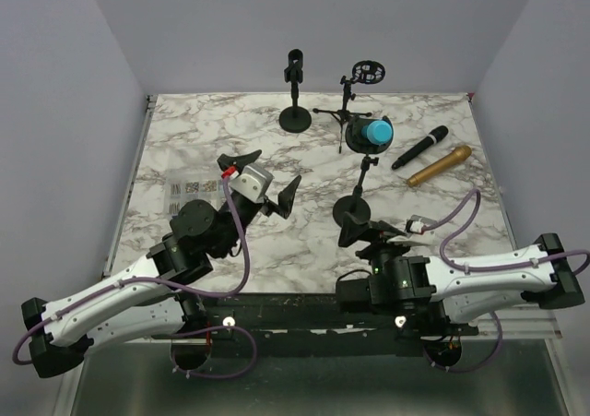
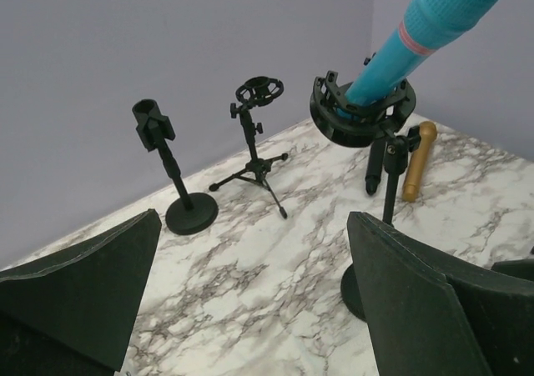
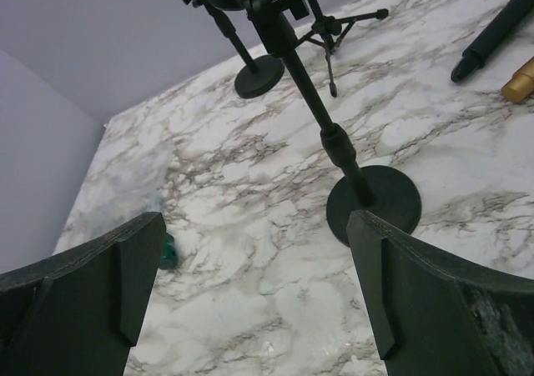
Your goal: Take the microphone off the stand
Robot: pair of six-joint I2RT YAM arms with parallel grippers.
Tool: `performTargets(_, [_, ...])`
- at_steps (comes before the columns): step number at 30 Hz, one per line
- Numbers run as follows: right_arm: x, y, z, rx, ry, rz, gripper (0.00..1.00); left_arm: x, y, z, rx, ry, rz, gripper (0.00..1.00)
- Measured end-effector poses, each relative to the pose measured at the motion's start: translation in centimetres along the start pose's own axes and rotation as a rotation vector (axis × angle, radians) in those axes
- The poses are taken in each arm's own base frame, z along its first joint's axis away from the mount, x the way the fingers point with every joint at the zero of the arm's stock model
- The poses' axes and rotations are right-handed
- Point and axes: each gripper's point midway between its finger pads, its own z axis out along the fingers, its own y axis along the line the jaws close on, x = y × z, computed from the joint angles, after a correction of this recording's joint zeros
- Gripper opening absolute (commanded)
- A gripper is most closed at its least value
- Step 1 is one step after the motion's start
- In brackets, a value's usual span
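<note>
A teal-blue microphone [image 1: 375, 133] sits tilted in a black shock mount on a stand whose round base [image 1: 351, 209] rests mid-table. In the left wrist view the microphone [image 2: 438, 22] rises out of the mount [image 2: 363, 113] at the upper right. My left gripper [image 1: 263, 184] is open and empty, left of the stand and apart from it; it also shows in the left wrist view [image 2: 250, 309]. My right gripper [image 1: 376, 234] is open and empty just in front of the base. In the right wrist view [image 3: 250, 301] the stand pole [image 3: 321, 113] and base [image 3: 375, 201] lie ahead to the right.
An empty clip stand [image 1: 295, 89] and an empty tripod stand [image 1: 355, 93] are at the back. A black microphone [image 1: 419, 148] and a gold microphone [image 1: 440, 166] lie on the marble at right. A clear compartment box lies at left. A small green object [image 3: 167, 251] shows by the right gripper's left finger.
</note>
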Motion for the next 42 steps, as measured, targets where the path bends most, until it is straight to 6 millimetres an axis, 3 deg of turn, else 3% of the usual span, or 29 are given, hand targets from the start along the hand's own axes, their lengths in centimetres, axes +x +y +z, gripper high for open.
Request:
performTargets(3, [0.3, 0.7, 0.7, 0.023, -0.018, 0.112, 1.0, -1.3, 0.1, -0.1, 0.0, -0.017, -0.05, 0.99])
performTargets(6, [2.3, 0.8, 2.1, 0.083, -0.031, 0.278, 1.0, -2.6, 0.1, -0.3, 0.01, -0.029, -0.103, 0.98])
performTargets(8, [5.0, 0.3, 3.8, 0.163, 0.009, 0.451, 1.0, -3.4, 0.0, -0.5, 0.023, -0.031, -0.143, 0.98])
performTargets(12, [13.7, 0.6, 8.7, 0.28, 0.241, 0.945, 1.0, -3.8, -0.2, -1.3, 0.048, -0.004, -0.205, 0.99])
performTargets(14, [17.0, 3.2, 11.8, 0.244, 0.385, 1.141, 1.0, -3.6, 0.1, -2.4, 0.05, 0.019, -0.231, 0.99])
performTargets(16, [18.3, 7.1, 13.3, 0.117, 0.523, 1.257, 1.0, -3.9, 0.8, -3.6, 0.043, 0.027, -0.253, 0.98])
performTargets(19, [17.3, 14.0, 12.2, -0.145, 0.731, 1.325, 1.0, -4.8, 2.4, -6.0, 0.017, 0.009, -0.295, 0.98])
performTargets(21, [14.7, 17.9, 10.6, -0.338, 0.803, 1.304, 1.0, -6.2, 4.0, -7.9, -0.012, -0.035, -0.331, 0.99])
performTargets(23, [12.3, 20.2, 9.2, -0.484, 0.82, 1.246, 1.0, -7.5, 5.4, -9.3, -0.041, -0.078, -0.359, 0.99])
performTargets(26, [9.7, 21.5, 7.0, -0.602, 0.793, 1.123, 1.0, -8.2, 6.7, -10.3, -0.08, -0.103, -0.373, 0.99])
performTargets(30, [7.3, 20.7, 3.5, -0.672, 0.742, 1.019, 1.0, -7.3, 7.2, -10.0, -0.119, -0.07, -0.326, 0.99])
performTargets(33, [8.5, 17.7, 1.3, -0.656, 0.748, 0.933, 1.0, -6.8, 7.0, -9.2, -0.126, -0.046, -0.286, 0.98])
performTargets(37, [10.3, 12.9, 1.3, -0.553, 0.705, 0.706, 1.0, -5.8, 6.0, -7.3, -0.12, 0.0, -0.214, 0.99])
performTargets(39, [9.4, 10.9, 1.6, -0.517, 0.643, 0.594, 1.0, -5.4, 5.4, -6.2, -0.112, 0.018, -0.176, 0.99])
performTargets(42, [6.5, 7.6, 2.0, -0.476, 0.516, 0.449, 1.0, -5.2, 4.8, -4.8, -0.1, 0.031, -0.118, 0.99])
